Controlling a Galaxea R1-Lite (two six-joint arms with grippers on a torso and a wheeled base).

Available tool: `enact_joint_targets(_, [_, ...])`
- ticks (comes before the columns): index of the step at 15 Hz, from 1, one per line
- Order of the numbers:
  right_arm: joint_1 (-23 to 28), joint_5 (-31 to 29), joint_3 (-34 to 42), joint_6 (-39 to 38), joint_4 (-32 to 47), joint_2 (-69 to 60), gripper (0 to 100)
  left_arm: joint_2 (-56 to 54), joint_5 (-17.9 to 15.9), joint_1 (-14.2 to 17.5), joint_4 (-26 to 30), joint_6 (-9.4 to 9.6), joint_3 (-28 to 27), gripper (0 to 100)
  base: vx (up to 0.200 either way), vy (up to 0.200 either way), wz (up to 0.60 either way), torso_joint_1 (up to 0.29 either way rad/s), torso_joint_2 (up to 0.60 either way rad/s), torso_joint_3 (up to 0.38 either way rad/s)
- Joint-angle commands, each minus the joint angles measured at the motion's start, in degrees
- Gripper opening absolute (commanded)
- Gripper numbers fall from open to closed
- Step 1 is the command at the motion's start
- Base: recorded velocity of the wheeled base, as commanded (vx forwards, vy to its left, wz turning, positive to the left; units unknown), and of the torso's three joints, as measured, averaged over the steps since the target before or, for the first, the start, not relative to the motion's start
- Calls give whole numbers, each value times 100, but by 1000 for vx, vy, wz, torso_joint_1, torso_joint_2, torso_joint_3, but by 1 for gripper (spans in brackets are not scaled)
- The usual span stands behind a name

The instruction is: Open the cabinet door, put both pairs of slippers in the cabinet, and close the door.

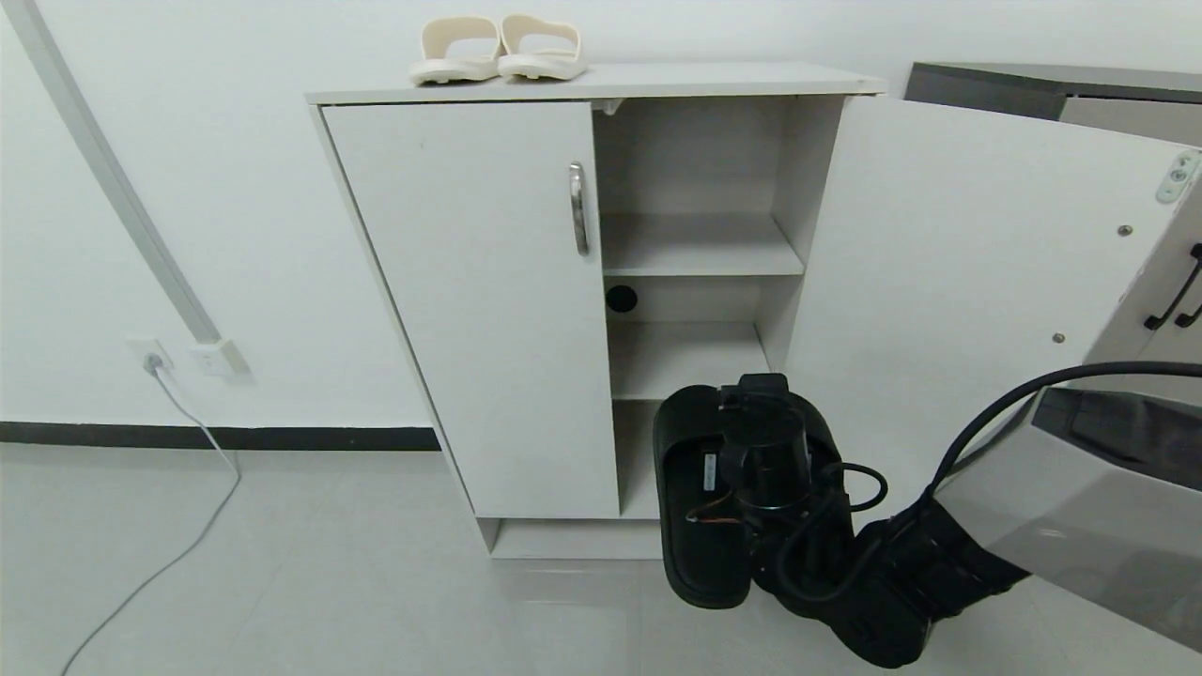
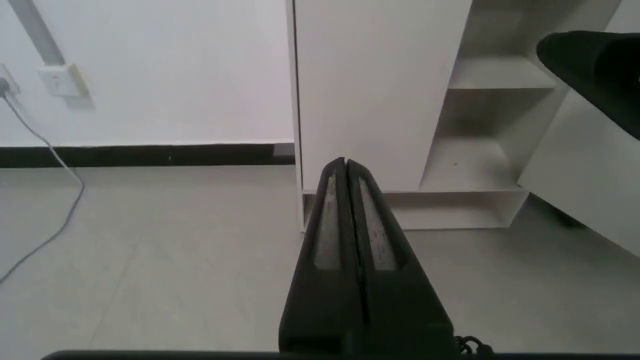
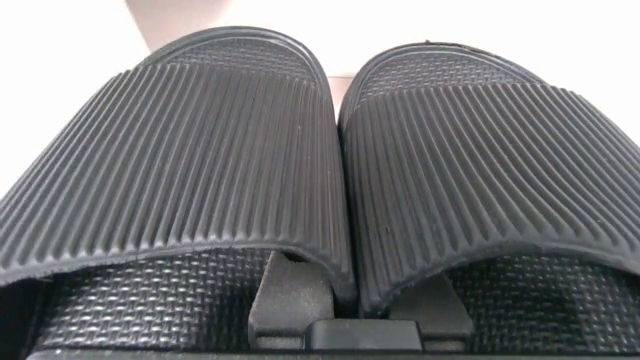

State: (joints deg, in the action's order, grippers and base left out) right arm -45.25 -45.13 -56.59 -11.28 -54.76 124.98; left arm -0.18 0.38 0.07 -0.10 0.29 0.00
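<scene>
A white cabinet (image 1: 470, 310) stands against the wall with its left door shut and its right door (image 1: 948, 282) swung open, showing bare shelves (image 1: 695, 246). A cream pair of slippers (image 1: 500, 49) lies on the cabinet top. My right gripper (image 1: 751, 413) is shut on the black pair of slippers (image 1: 700, 498), held side by side in front of the open lower compartment. In the right wrist view the ribbed black straps (image 3: 200, 170) lie close over the fingers (image 3: 290, 305). My left gripper (image 2: 345, 175) is shut with nothing in it, low over the floor facing the cabinet (image 2: 380, 90).
A grey cable (image 1: 178, 488) runs from a wall socket (image 1: 150, 359) across the floor at the left. A grey unit with black handles (image 1: 1174, 291) stands behind the open door at the right. The floor before the cabinet is pale tile.
</scene>
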Motion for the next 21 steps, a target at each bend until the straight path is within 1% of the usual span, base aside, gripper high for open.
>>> enact_joint_targets(1, [-10,39,-63,-24,-17,211,0,18,-3,-7,1,6,0,0,0,0,0,0,0,0])
enact_joint_targets(7, [-107,408,-116,3,-87,387,0,18,-3,-7,1,15,0,0,0,0,0,0,0,0])
enact_joint_targets(8, [-107,435,-203,11,-87,475,0,18,6,-7,1,59,0,0,0,0,0,0,0,0])
enact_joint_targets(9, [-107,435,-309,20,-79,554,0,18,6,1,1,94,0,0,0,0,0,0,0,0])
enact_joint_targets(12, [-107,435,-581,64,-35,782,0,18,6,1,1,94,0,0,0,0,0,0,0,0])
enact_joint_targets(17, [-89,426,-564,64,-35,791,0,18,-3,1,1,103,0,0,0,0,0,0,0,0])
enact_joint_targets(21, [-89,417,-564,64,-52,791,0,27,-11,-7,10,103,0,0,0,0,0,5,4,-148])
